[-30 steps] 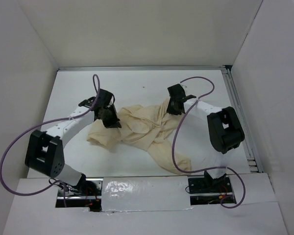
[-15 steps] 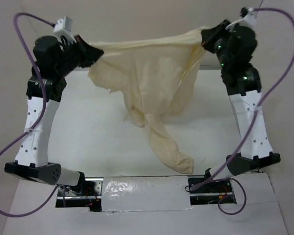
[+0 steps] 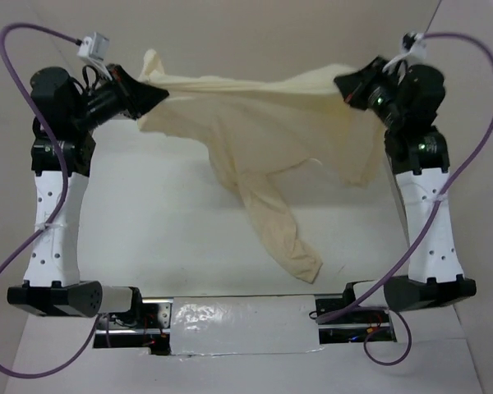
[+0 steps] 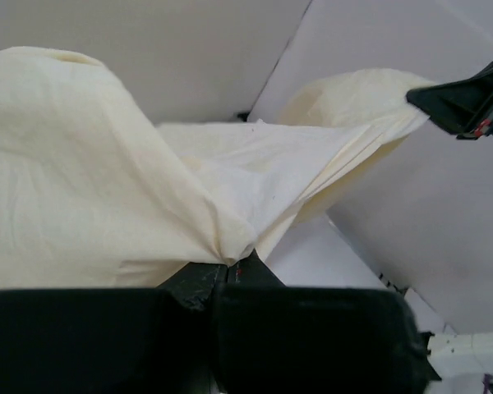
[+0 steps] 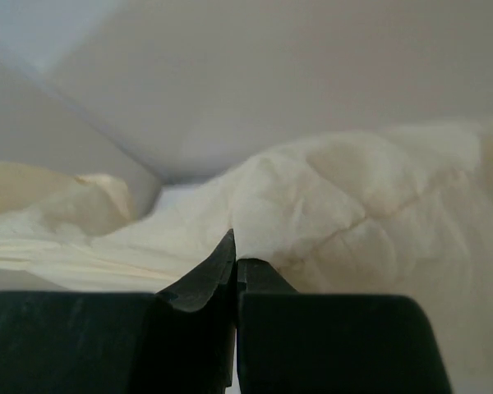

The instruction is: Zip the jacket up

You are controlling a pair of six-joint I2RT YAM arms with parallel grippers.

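Note:
The cream-yellow jacket point(image 3: 246, 111) hangs stretched in the air between both arms, high over the table. My left gripper point(image 3: 158, 92) is shut on its left edge, the cloth bunching at the closed jaws point(image 4: 230, 261). My right gripper point(image 3: 343, 85) is shut on the right edge, fabric pinched at its tips point(image 5: 234, 246). One sleeve point(image 3: 283, 234) dangles down toward the table's near edge. A flap droops below the right gripper. The zipper and its pull are hidden in the folds.
White table point(image 3: 148, 238) lies below the hanging cloth, walled by white panels at the back and sides. A metal rail point(image 3: 398, 193) runs along the right edge. Purple cables point(image 3: 4, 246) loop beside both raised arms. The arm bases point(image 3: 345, 316) sit at the near edge.
Both arms rose from the table and spread apart, lifting the crumpled jacket into the air. Since half a second ago the cloth has been pulled tauter.

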